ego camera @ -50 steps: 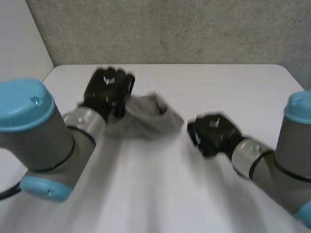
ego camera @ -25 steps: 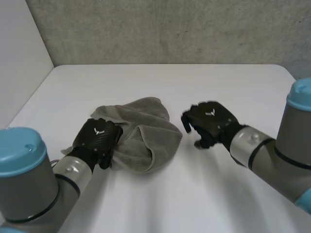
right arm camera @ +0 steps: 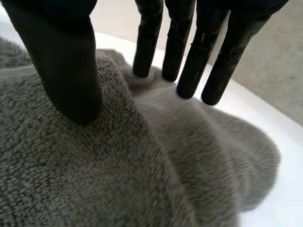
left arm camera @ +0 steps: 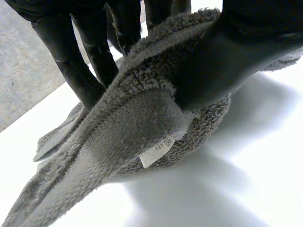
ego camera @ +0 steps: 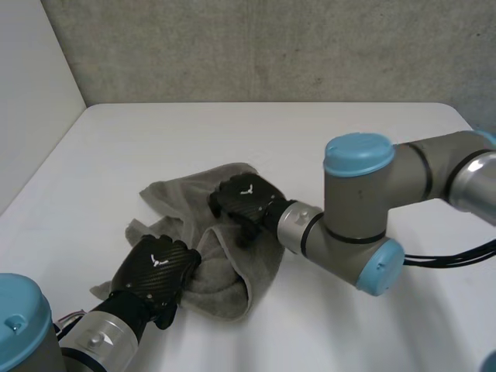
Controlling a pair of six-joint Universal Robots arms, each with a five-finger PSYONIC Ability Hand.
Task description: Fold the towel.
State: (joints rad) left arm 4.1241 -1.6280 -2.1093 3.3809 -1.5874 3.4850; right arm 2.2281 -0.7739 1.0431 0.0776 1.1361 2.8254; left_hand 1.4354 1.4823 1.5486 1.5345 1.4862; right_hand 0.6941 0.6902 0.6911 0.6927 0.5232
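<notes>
A crumpled grey towel (ego camera: 226, 267) lies left of the table's middle. My left hand (ego camera: 159, 271) is at its near edge. In the left wrist view the left hand's thumb (left arm camera: 227, 61) pinches a raised fold of the towel (left arm camera: 128, 127) against the fingers, beside a small white label (left arm camera: 156, 152). My right hand (ego camera: 244, 203) reaches across from the right and hovers just over the towel's right part. In the right wrist view the right hand's straight fingers (right arm camera: 189, 61) and thumb hang just over the towel (right arm camera: 94, 165), spread apart, with no cloth pinched between them.
The white table (ego camera: 333, 139) runs back to a grey wall. My right arm (ego camera: 364, 194) stretches low across the table's right half. The towel sits nearer the left edge.
My left hand has pulled the towel from the back of the table toward the near side. My right hand has moved left over the towel and its fingers have straightened.
</notes>
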